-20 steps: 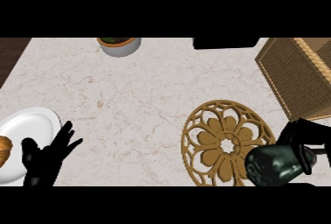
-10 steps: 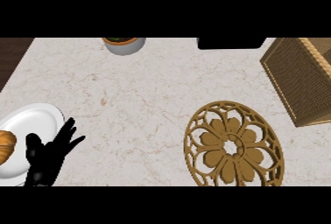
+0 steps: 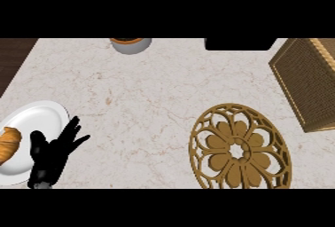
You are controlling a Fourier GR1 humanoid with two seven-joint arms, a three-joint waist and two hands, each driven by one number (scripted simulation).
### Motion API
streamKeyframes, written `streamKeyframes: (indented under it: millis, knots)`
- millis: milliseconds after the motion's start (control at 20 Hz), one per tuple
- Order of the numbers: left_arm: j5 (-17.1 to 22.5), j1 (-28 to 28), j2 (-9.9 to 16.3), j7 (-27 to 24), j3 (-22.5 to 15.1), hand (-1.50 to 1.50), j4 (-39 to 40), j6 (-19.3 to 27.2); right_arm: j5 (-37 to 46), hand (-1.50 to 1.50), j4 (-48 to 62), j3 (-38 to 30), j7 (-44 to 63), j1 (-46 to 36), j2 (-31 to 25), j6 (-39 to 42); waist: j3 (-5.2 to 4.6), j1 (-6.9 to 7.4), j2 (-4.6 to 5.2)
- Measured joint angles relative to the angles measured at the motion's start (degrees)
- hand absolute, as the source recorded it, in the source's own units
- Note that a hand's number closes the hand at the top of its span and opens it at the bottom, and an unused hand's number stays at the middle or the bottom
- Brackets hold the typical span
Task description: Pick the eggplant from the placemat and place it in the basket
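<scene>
Fingers (image 3: 68, 133) of the left hand (image 3: 51, 153) stand straight and spread, pointing up and away from the robot at the lower left of the head view, with nothing between them; it is resting there, its edge overlapping the rim of a white plate (image 3: 39, 113) that carries a croissant (image 3: 8, 144). The right hand shows nowhere in this view, so its fingers cannot be described at all.

Outward from the left hand, across bare marble counter (image 3: 150, 88), lies the placemat (image 3: 239, 148), a round golden openwork disc with a flower pattern, well apart to the right. Nothing rests on it: the eggplant is not visible on the mat or anywhere else on the counter (so its colour, shape and long axis cannot be told from here). It may be out of frame with the right hand, but that is only a guess.

The basket (image 3: 304, 82), woven and brown, sits beyond the placemat at the right edge, up and to the right of it. Judging by layout, the right arm is the nearer one to the basket. A small grey plant pot and a dark object (image 3: 239, 43) sit at the far edge.
</scene>
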Motion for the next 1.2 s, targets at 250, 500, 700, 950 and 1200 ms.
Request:
streamKeyframes:
  millis: [250,500,700,950,1200]
  knots:
    - [-0.3,-0.3,-0.6,-1.2,-0.1,0.0,0.5,-0.7,3.6,1.5,11.2,2.6,-6.3,-4.8,-1.4,1.6,0.06,0.72,0.15]
    - [-0.9,-0.7,-0.8,-0.7,0.0,0.0,0.6,-0.6,6.8,1.5,22.7,5.5,-13.5,-9.6,-0.5,2.2,0.1,0.98,0.19]
    - [-0.6,-0.8,-0.8,-0.1,0.3,0.0,0.3,-1.1,7.6,1.5,31.7,6.0,-18.5,-12.5,1.3,2.4,0.08,1.0,0.23]
    - [-1.9,-0.8,-1.4,0.6,0.2,0.0,0.2,0.0,6.9,1.5,41.5,5.6,-22.8,-16.0,4.8,2.0,0.18,0.9,0.13]
    - [-2.0,-0.4,-1.6,-0.4,0.6,0.0,0.3,-0.7,8.0,1.5,51.3,4.7,-30.6,-17.7,5.4,2.9,0.19,0.77,0.14]
